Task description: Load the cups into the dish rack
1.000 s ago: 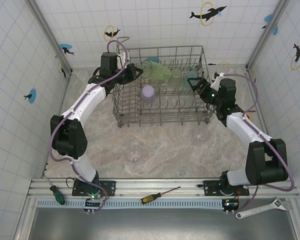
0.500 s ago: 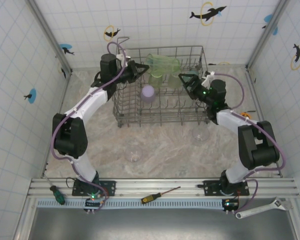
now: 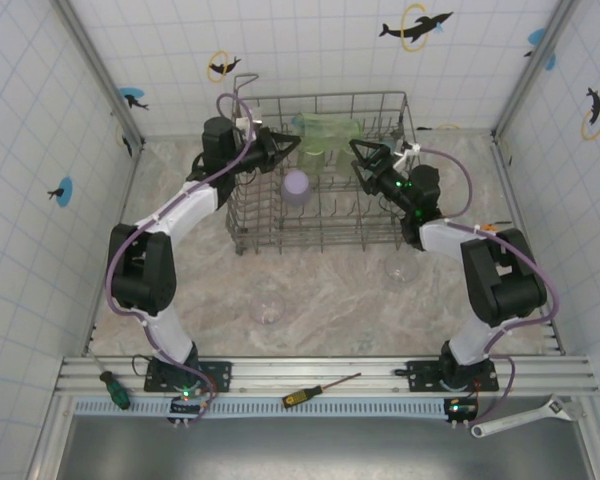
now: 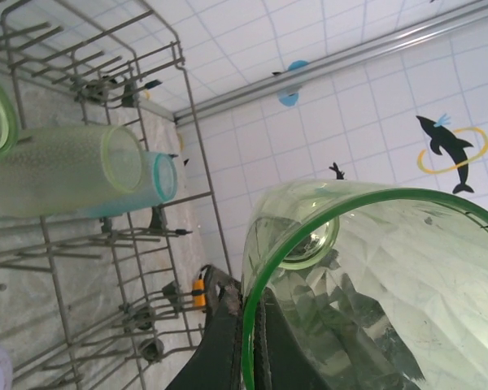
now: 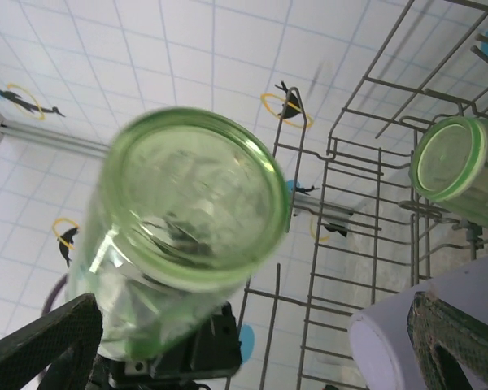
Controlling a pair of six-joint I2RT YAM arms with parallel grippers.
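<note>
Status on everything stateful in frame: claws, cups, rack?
left claw, shut on held green cup
right claw, open, empty
dish rack, partly loaded
lavender cup, in rack
racked green cup, in rack
teal cup, in rack
left clear cup, on table, unloaded
right clear cup, on table, unloaded

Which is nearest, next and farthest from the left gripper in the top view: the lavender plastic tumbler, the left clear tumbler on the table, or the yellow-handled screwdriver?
The left gripper holds a pale green tumbler.
1. Lavender tumbler, in the grey wire rack.
2. Clear tumbler, on the table, left side.
3. Yellow-handled screwdriver, at the near rail.
</note>
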